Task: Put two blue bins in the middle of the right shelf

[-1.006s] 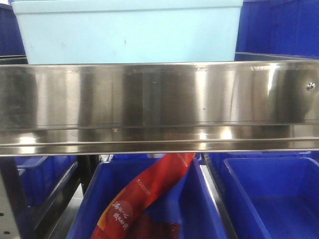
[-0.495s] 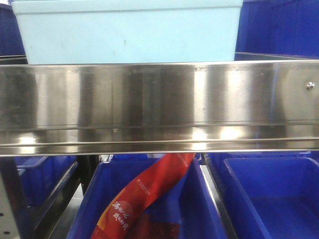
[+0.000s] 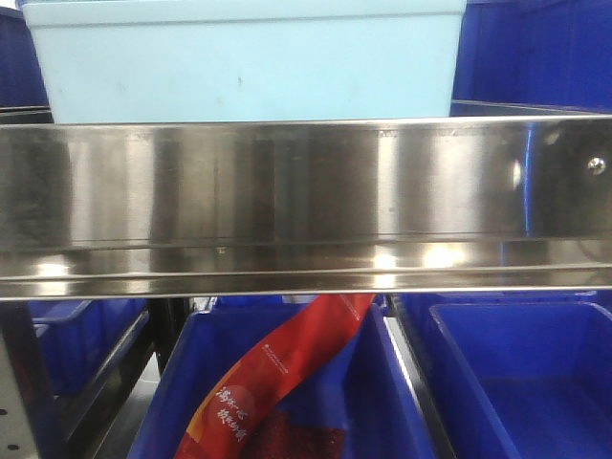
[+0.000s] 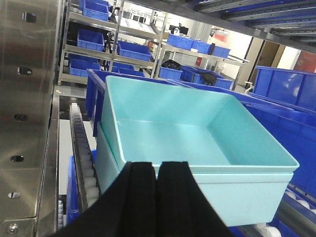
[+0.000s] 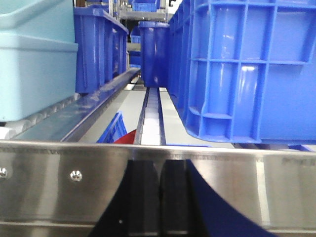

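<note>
Two pale blue bins sit nested on the roller shelf, the inner one [image 4: 168, 123] inside the outer one [image 4: 247, 192]. From the front they show as one pale blue bin [image 3: 239, 67] behind the steel shelf rail [image 3: 306, 201]. My left gripper [image 4: 158, 165] is shut, its tips level with the bins' near rim, and nothing shows between the fingers. My right gripper [image 5: 160, 163] is shut too, in front of the steel rail [image 5: 49, 182] and holding nothing. The pale bin's side [image 5: 29, 64] shows at the left of the right wrist view.
A dark blue crate [image 5: 247, 74] stands on the shelf to the right of the pale bins. Below the rail a dark blue bin [image 3: 382, 402] holds a red packet [image 3: 277, 373], with another blue bin [image 3: 535, 382] beside it. Further shelves of blue bins [image 4: 128, 49] stand behind.
</note>
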Motion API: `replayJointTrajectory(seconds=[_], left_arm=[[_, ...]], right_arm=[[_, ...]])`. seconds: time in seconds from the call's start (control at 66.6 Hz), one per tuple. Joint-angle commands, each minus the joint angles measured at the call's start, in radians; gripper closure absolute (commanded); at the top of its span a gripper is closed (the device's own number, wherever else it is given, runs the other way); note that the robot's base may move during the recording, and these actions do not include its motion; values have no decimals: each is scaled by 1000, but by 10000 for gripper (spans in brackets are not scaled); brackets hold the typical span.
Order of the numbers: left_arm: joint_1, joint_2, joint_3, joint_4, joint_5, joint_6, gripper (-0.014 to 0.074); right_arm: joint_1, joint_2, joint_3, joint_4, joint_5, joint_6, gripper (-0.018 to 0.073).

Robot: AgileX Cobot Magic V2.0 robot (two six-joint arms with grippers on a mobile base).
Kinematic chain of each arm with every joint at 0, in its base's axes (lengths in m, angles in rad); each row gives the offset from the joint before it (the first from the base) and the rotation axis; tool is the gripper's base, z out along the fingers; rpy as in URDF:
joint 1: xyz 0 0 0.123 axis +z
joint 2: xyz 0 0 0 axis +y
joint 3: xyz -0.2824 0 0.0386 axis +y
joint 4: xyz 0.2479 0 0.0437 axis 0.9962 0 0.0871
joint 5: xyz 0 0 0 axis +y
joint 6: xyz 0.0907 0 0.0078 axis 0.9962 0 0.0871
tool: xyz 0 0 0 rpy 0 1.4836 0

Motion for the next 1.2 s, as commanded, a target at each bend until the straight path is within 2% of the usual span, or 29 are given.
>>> replayJointTrajectory(seconds=[0.0,0.721,0.841,0.871,0.946,1.036,1.096,1.186], left_arm=[[-4,-6,-1,-4,-18,-1,707],[-4,-8,-1,-4,-18,-1,707],[-3,-14,1,63,-9,6,707],[0,-20,9,70,-3,46,707],[43,-65,57,28,-11,186,707],[132,-135,140,-93,-49,337,707],[198,-187,224,-165,-85,356,707],[279,-256,320,-198,-97,356,707]], right_arm=[[-4,-8,2,-3,-38,9,722],[-4,-8,2,-2,-39,9,722],[-4,-8,2,-2,-39,9,722],[-4,-8,2,-2,-39,9,722],[-4,-8,2,-2,-39,9,722],[-4,-8,2,-2,-39,9,722],[-4,-8,2,-2,-39,9,722],[-4,-8,2,-2,-39,9,722]])
